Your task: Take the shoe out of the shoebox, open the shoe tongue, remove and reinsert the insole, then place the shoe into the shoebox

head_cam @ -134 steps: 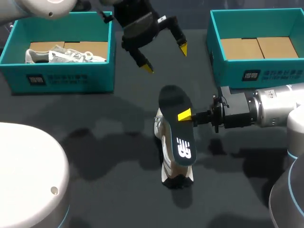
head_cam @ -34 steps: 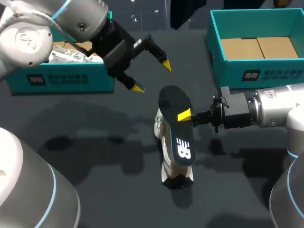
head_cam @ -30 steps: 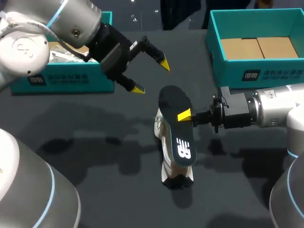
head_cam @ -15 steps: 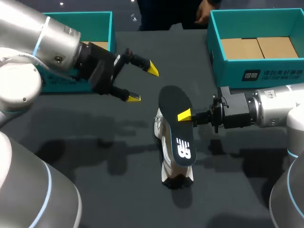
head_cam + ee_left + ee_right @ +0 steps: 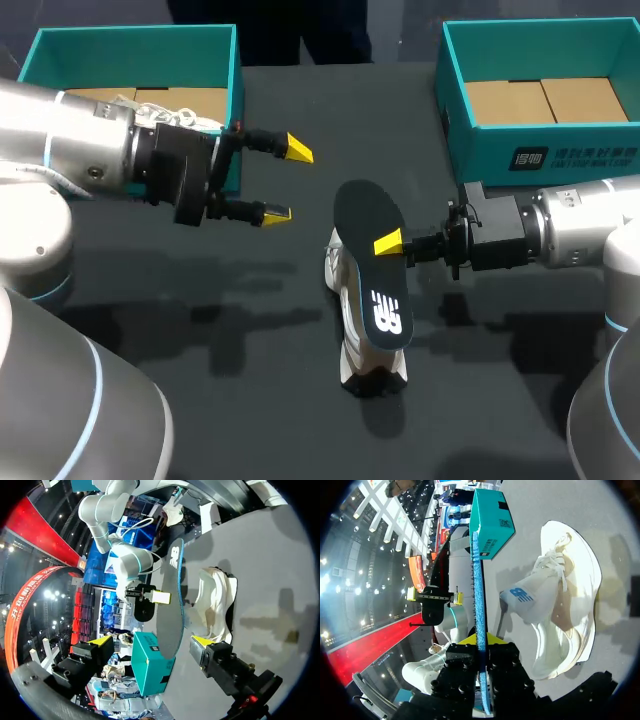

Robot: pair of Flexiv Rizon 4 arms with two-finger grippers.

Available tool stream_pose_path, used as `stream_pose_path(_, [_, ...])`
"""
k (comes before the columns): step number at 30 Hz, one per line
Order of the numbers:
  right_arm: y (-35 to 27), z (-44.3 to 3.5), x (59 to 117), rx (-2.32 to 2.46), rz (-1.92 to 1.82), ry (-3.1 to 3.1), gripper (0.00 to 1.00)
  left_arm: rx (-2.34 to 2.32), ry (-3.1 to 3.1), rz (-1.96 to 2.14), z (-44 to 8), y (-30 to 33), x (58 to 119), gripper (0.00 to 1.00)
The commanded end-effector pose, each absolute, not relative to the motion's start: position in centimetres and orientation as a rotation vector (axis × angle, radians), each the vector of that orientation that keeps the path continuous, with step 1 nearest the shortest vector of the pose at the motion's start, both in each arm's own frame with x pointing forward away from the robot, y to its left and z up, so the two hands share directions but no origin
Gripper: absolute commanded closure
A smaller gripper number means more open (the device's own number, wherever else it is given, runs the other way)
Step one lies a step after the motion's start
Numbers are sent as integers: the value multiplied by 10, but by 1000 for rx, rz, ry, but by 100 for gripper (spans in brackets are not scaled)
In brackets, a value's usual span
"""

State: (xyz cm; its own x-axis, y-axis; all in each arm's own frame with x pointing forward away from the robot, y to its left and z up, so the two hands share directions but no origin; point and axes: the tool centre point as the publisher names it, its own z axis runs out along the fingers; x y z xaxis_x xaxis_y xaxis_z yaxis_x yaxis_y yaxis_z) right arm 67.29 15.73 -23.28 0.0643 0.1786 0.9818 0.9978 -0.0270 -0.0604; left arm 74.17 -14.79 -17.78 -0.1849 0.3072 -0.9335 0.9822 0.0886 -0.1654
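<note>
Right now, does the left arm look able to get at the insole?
Probably yes. The left gripper is open and points at the insole, with nothing between them. The right gripper is shut on the insole's opposite edge, which leaves the near side free.

The left gripper (image 5: 287, 182) is held open left of centre, pointed to the right. The right gripper (image 5: 390, 243), horizontal at mid-right, is clamped on an insole (image 5: 365, 215).

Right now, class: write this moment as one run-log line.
right tool: shut on insole | left tool: open, empty, short of insole | shoe: lying on table, insole out, not yet reinserted
</note>
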Motion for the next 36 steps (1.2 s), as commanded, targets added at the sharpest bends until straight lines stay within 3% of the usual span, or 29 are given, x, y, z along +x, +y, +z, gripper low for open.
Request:
stream_pose_path(1, [158, -233, 672, -1390, -1088, -1283, 100, 1211, 1542, -1144, -188, -142, 738, 0])
stream_pose_path(36, [165, -227, 679, -1403, -1103, -1189, 100, 1132, 1464, -1054, -216, -145, 732, 0])
